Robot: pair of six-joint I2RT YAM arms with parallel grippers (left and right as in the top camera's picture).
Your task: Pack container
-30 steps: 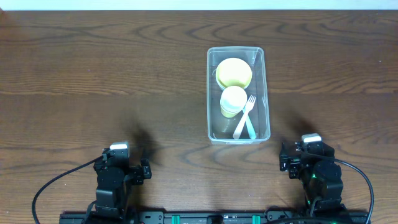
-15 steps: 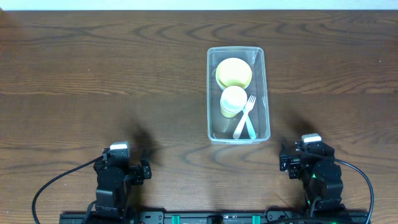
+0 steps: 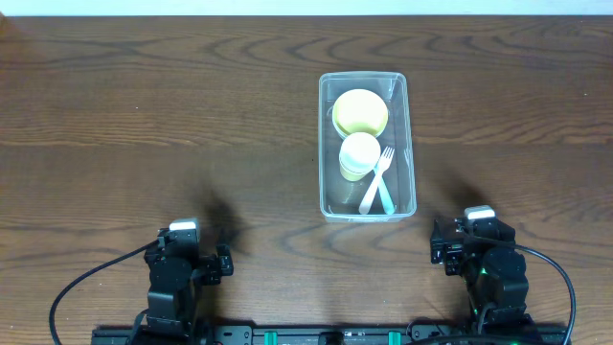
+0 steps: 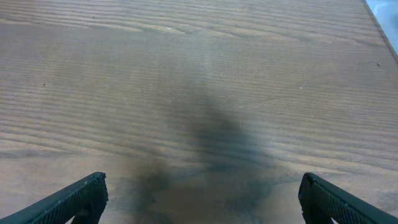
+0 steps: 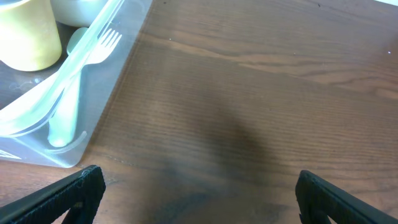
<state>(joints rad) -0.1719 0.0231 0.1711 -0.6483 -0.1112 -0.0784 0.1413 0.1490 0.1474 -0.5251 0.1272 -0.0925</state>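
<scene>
The clear container (image 3: 410, 144) stands right of the table's middle. It holds a yellow bowl (image 3: 359, 112), a pale cup (image 3: 359, 155) and a white fork (image 3: 379, 182) lying with a pale green utensil. In the right wrist view the container's corner (image 5: 93, 134), the fork (image 5: 74, 59) and the cup (image 5: 28, 37) show at the upper left. My left gripper (image 4: 202, 193) is open and empty over bare wood near the front edge, far left of the container. My right gripper (image 5: 198, 190) is open and empty, just in front and right of the container.
The dark wooden table (image 3: 172, 115) fills the overhead view. Both arm bases sit at the front edge, with cables trailing down from them.
</scene>
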